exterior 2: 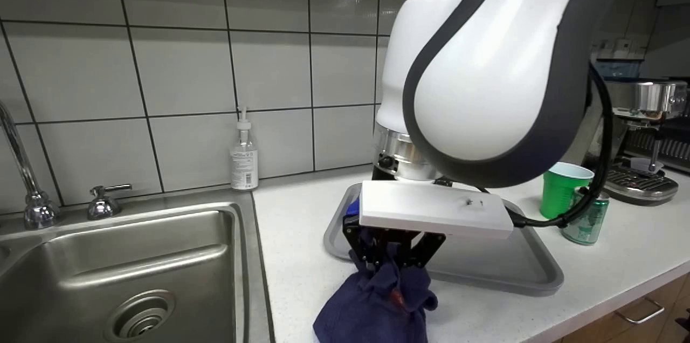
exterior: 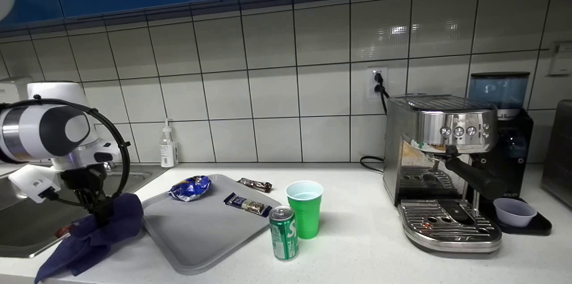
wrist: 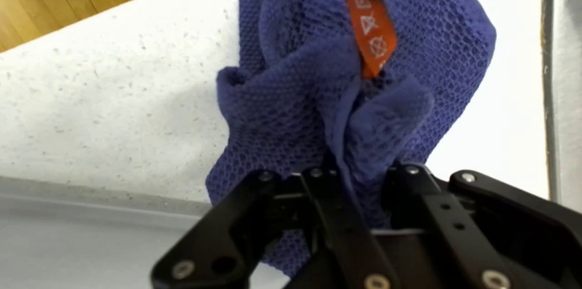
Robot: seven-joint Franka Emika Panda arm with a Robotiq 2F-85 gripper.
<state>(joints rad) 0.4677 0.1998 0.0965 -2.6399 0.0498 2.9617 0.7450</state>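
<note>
- We see the gripper (wrist: 361,175) clenched on the cloth (wrist: 291,112), with bunched folds pinched between its jaws.
- In the wrist view we find an orange label (wrist: 370,21) on the cloth, at twelve o'clock from the grip.
- Taking the tray (exterior: 192,230) as hub in an exterior view, twelve at the top, we place the cloth at nine o'clock, over the counter (exterior: 348,239) between tray and sink; its lower folds touch the counter.
- From that hub we have a crumpled blue bag (exterior: 191,188) at eleven, on the tray, and a bar (exterior: 248,205) at two, also on it.
- Just past the tray's edge, between one and two, we spot a brown wrapper (exterior: 255,184).
- At three we see the can (exterior: 283,239) upright, near the green cup (exterior: 306,212).
- Well apart, between two and three, we make out the coffee machine (exterior: 447,119).
- In an exterior view, from the cloth, we see the sink (exterior 2: 118,256) between nine and ten, and a bottle (exterior 2: 245,162) between ten and eleven, near the wall (exterior 2: 188,73).
</note>
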